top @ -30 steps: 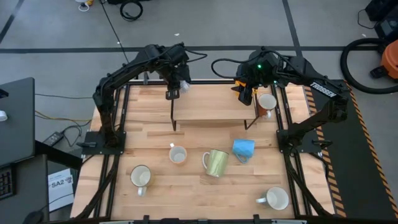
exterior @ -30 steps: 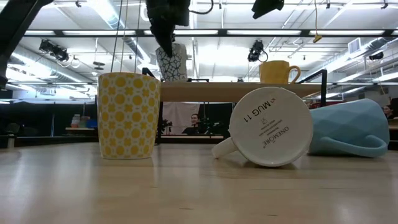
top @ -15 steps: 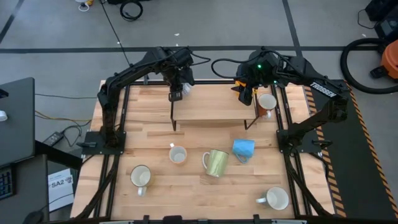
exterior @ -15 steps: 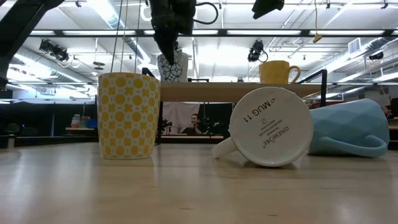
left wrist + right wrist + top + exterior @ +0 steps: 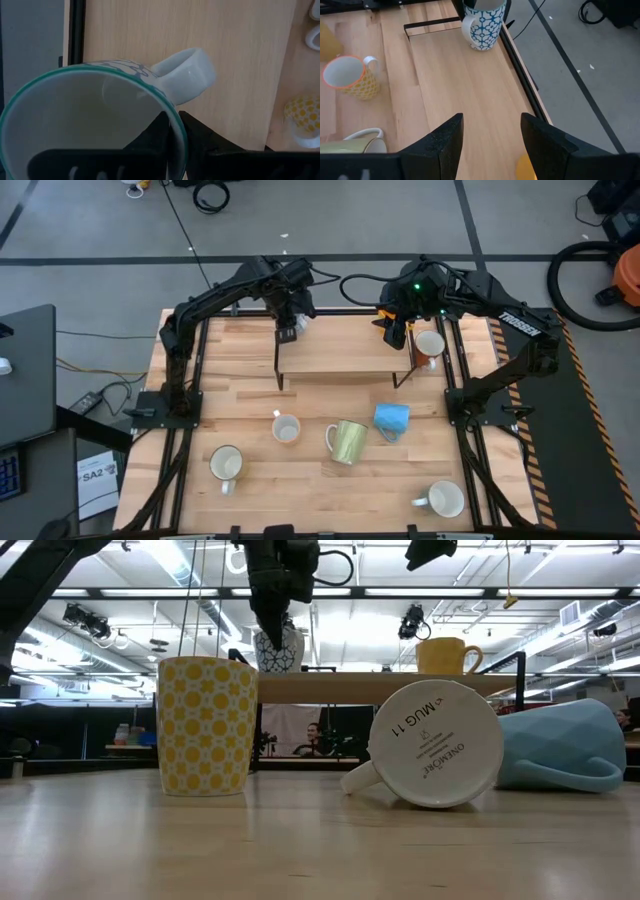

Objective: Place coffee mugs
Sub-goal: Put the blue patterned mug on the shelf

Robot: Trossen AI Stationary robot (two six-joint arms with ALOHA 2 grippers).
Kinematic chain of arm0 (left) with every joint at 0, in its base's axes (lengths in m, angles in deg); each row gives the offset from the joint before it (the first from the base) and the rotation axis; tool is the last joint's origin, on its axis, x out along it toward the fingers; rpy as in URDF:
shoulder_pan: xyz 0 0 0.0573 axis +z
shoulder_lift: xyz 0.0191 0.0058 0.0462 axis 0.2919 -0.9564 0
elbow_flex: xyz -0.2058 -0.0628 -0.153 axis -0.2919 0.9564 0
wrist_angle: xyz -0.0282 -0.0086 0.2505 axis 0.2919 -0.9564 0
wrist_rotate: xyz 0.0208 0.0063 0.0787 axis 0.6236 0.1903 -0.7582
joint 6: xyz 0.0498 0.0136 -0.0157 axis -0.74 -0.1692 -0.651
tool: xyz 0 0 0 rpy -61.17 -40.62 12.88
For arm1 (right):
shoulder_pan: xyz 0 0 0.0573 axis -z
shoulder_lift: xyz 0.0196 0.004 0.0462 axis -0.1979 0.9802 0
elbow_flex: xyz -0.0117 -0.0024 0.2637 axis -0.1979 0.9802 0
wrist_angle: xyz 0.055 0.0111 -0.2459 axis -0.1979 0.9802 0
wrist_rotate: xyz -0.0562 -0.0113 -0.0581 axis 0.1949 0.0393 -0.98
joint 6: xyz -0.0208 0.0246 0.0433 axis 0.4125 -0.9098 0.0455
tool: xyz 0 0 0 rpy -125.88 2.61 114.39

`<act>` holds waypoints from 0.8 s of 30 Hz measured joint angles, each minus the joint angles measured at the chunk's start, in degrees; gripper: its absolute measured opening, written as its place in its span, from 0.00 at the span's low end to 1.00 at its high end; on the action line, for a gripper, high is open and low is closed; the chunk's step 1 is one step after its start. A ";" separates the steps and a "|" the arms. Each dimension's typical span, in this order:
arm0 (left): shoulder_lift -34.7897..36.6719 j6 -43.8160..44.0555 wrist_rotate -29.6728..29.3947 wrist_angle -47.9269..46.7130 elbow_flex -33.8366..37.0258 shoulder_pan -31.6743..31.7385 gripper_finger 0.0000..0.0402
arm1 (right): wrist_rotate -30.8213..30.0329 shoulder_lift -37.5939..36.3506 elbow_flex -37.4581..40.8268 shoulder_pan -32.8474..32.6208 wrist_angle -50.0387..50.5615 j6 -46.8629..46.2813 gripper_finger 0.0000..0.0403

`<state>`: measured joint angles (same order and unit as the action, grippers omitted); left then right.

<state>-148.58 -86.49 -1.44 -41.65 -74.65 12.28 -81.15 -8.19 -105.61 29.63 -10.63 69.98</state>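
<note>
- The raised wooden shelf (image 5: 340, 352) at the far side of the tabletop (image 5: 250, 410) is the landmark; it appears to be where the mugs belong.
- The left hand (image 5: 287, 332) hangs over the shelf's left end, its fingers pressed on the rim wall of the blue-patterned mug (image 5: 484, 22), one finger inside the cup. The mug stands upright on the shelf, handle free, so this looks like the moment of setting down, with release to come.
- The right hand (image 5: 394, 335) waits above the shelf's right end, fingers spread and holding nothing, clear of the orange-yellow mug (image 5: 447, 656) standing there.
- Just right of the shelf stands a white mug with a reddish-brown inside (image 5: 430, 345).
- In front of the shelf, on the tabletop, wait a small yellow-dotted mug (image 5: 286, 428), the pale yellow-green mug (image 5: 349, 441) and the light blue mug (image 5: 391, 420), both on their sides, and nearer still a plain pale yellow mug (image 5: 225, 464) and another white mug (image 5: 444, 499).
</note>
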 joint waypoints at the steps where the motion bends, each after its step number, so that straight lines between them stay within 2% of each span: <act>1: 0.00 0.15 -0.17 0.04 0.00 0.00 0.10 | 0.00 0.00 0.00 0.00 0.00 0.00 0.51; 13: -0.07 1.05 -0.52 0.01 0.00 0.00 0.12 | 0.00 0.00 0.00 0.00 0.00 0.00 0.51; 24: -0.13 1.10 -0.63 -0.05 0.09 0.04 0.30 | 0.00 0.00 0.00 0.00 0.00 -0.01 0.51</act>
<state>-148.71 -85.40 -2.07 -41.69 -74.56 12.32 -81.15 -8.19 -105.61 29.63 -10.63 69.96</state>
